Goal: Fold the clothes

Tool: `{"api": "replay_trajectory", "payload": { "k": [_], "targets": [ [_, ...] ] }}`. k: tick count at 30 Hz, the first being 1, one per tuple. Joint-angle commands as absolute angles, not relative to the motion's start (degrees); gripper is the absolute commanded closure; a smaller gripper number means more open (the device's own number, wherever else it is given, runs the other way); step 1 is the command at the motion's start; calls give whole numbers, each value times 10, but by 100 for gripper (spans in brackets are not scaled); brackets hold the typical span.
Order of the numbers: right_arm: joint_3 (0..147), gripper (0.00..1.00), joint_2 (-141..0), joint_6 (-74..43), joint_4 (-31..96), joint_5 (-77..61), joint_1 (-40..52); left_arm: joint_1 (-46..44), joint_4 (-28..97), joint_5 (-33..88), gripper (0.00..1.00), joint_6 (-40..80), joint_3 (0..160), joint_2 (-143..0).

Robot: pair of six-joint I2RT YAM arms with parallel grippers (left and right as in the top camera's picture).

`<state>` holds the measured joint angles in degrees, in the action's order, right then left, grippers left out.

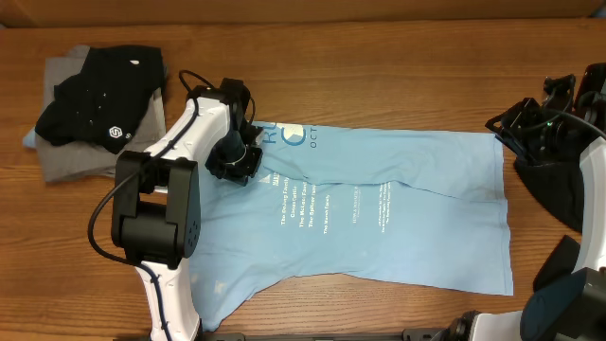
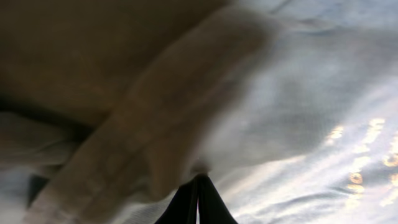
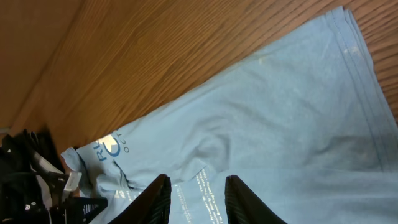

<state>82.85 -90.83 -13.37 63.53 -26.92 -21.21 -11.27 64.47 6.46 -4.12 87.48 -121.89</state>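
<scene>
Black left tool (image 2: 198, 200) on rumpled light-blue T-shirt (image 1: 398, 208)

Looks like a robotics lab bench to me, some kind of test rig. You've got a wood-grain desk (image 1: 379, 85) with two robot arms mounted at it. The left arm (image 1: 156, 204) is white and black with a black cable (image 1: 92, 227) looping off it, and the right arm (image 1: 554, 142) is black and white with a tiny green light on. The only homey stuff is laundry: a light blue T-shirt (image 1: 398, 208) spread flat and a pile of black and grey clothes (image 1: 95, 118) off in the far corner. The cameras only show the desk, so I can't tell what kind of building it is.
</scene>
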Motion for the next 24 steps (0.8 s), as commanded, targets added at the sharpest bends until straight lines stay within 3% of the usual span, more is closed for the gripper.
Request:
{"api": "replay_trajectory", "payload": {
  "k": [1, 9, 11, 12, 13, 17, 20, 24],
  "targets": [
    [825, 67, -909, -119, 635, -266, -209, -115, 653, 37, 96, -25, 904, -1214],
    [825, 67, -909, -119, 636, -266, -209, -116, 745, 45, 96, -25, 1030, -1214],
    [825, 67, -909, -119, 636, -266, -209, -117, 757, 45, 80, -26, 1035, -1214],
    [825, 67, -909, -119, 636, -266, -209, -117, 757, 45, 62, -26, 1034, -1214],
    [825, 67, -909, -117, 637, -266, -209, -117, 750, 45, 50, -26, 1032, -1215],
    [825, 67, -909, -117, 636, -266, -209, -117, 680, 69, 30, -29, 1022, -1215],
    [825, 67, -909, -117, 637, -266, -209, -117, 609, 102, 34, -39, 1001, -1216],
    [825, 67, -909, -117, 641, -266, -209, -117, 539, 146, 62, -36, 950, -1216]
  ]
}}
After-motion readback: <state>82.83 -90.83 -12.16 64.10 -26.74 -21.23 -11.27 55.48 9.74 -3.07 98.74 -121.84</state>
